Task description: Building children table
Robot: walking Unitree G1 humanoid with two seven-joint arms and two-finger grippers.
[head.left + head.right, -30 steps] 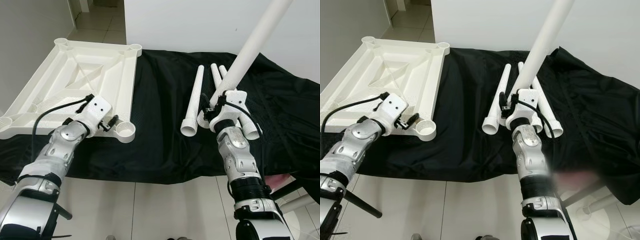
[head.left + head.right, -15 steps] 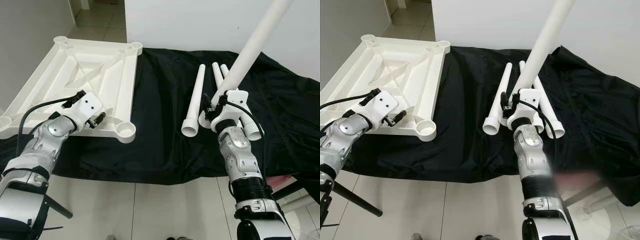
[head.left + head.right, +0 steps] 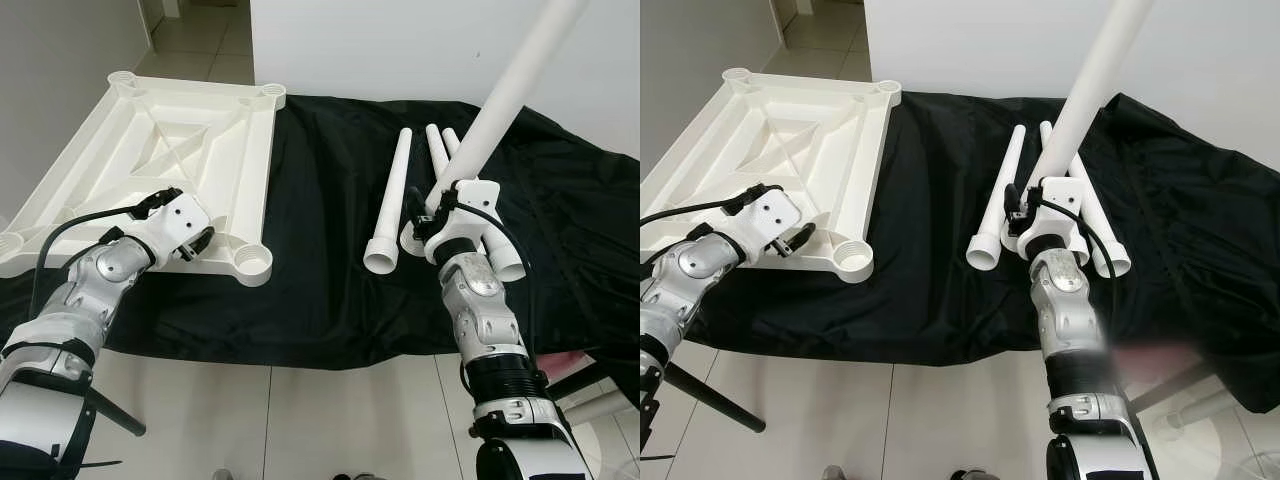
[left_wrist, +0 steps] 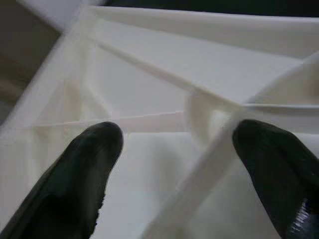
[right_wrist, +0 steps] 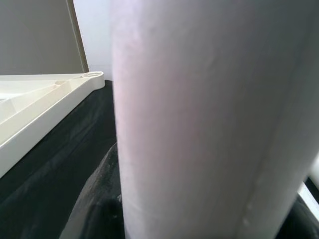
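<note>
Honestly the thing I'm nervous about is the long white leg [image 3: 505,95] I've got clamped in my right gripper [image 3: 440,205]. I'm holding it right down by its flared end, so nearly all of it sticks up and away over the black cloth [image 3: 320,280]. With that much sticking out it could easily twist in my fingers, or swing and knock the other legs [image 3: 392,200] lying just beside my wrist. Lining it up with a socket looks fiddly too; if I come in tilted it'll probably jam on the rim instead of seating

My left gripper [image 3: 197,243] is open, fingers [image 4: 92,164] spread either side of a rib at the near edge of the tabletop [image 3: 160,150], not pinching anything yet. If that slab isn't steadied it could slide on the cloth when I push

Tabletop is white plastic, upside down, ribs crossing diagonally, a round socket [image 3: 251,262] at each corner, none filled yet
</note>
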